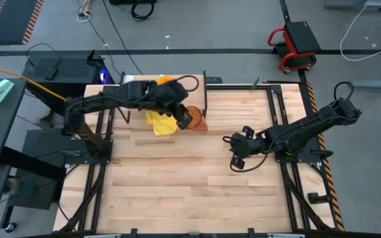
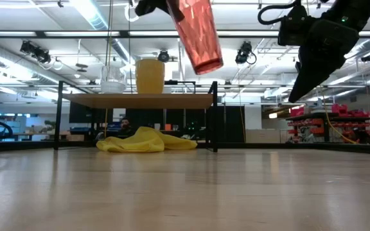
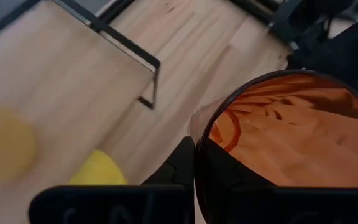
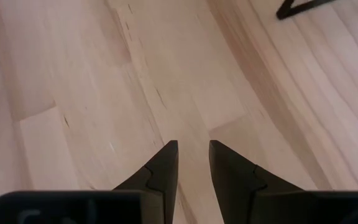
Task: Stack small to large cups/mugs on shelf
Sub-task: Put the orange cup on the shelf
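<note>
The left hand (image 1: 179, 112) is clamped on the tumbler (image 2: 198, 35), tilted in the air beside the shelf (image 2: 140, 100). The mug (image 2: 150, 76) stands just beyond. The right hand (image 1: 238, 153), parted, waits well apart.

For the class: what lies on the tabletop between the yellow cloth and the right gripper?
Nothing: the high view shows bare plank tabletop between the crumpled yellow cloth and the dark two-finger right gripper.
</note>
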Available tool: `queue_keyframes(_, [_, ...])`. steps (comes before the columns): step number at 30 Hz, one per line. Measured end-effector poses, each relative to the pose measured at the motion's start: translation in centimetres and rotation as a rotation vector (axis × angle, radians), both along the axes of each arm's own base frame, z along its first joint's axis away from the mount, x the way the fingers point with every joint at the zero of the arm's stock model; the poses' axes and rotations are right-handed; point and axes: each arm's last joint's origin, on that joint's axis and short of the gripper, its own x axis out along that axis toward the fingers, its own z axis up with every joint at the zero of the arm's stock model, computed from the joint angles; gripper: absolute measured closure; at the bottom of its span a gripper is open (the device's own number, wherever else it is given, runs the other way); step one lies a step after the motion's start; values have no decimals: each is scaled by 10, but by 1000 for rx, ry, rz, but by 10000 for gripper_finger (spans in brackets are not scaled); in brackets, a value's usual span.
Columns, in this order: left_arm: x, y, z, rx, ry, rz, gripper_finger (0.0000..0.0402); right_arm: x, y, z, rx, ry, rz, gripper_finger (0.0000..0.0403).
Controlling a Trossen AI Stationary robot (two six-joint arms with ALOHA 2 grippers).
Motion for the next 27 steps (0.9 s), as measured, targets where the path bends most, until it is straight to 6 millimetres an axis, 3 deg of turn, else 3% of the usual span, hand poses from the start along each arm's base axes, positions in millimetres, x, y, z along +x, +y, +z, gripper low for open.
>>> queue_keyframes(6, [14, 30, 17, 55, 104, -10, 389, 1, -1, 0, -10, -2, 13, 304])
queue_keyframes(10, [22, 60, 10, 73, 165, 11, 384, 2, -5, 0, -19, 3, 11, 304])
queue_keyframes(17, [6, 111, 4, 85, 206, 45, 389, 4, -15, 1, -46, 8, 7, 306])
queue_keyframes(27, [-3, 138, 7, 115, 179, 45, 388, 7, -34, 1, -72, 15, -31, 325])
